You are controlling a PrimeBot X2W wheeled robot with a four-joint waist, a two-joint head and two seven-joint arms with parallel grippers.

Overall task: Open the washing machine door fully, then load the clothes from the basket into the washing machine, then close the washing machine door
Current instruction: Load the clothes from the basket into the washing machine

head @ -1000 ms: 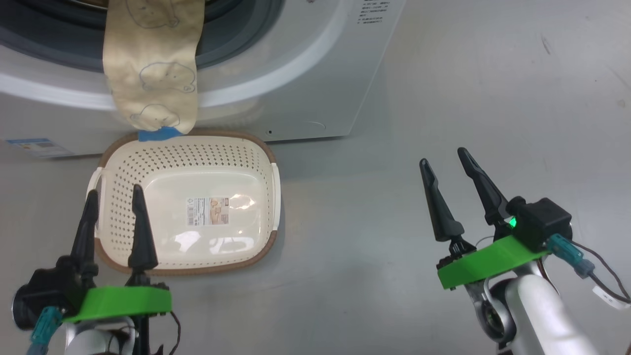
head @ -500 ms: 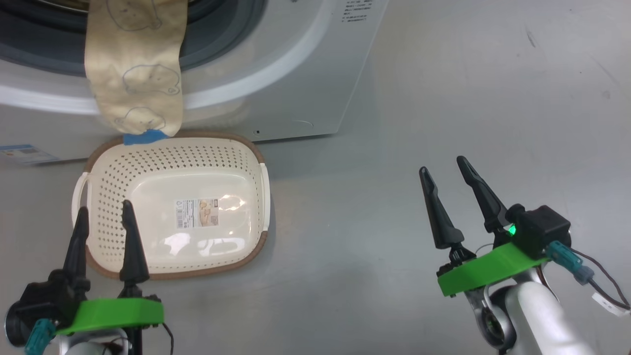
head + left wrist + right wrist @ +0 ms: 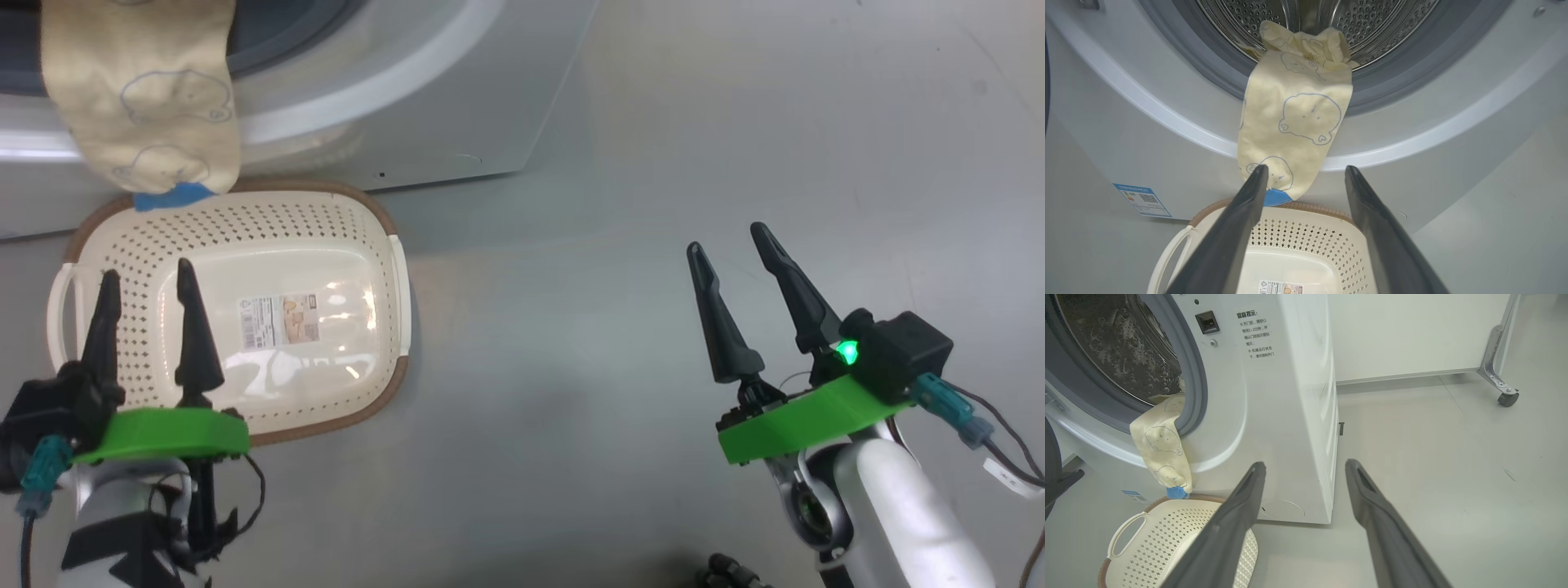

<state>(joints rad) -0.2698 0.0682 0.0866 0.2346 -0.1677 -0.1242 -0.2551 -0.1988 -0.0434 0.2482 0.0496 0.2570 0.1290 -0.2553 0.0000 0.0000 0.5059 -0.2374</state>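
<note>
Clothes (image 3: 1294,122) hang from the washing machine (image 3: 1126,134) over the basket (image 3: 286,220); left end effector (image 3: 145,269) and right end effector (image 3: 726,237) spread (both empty).

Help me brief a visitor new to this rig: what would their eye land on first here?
First, the pale yellow clothes hanging out of the washing machine drum over its front lip, blue end down by the basket rim. The basket itself sits empty on the floor before the machine. Both dark claws stand open and empty: left claw over the basket, right claw over bare floor.
</note>
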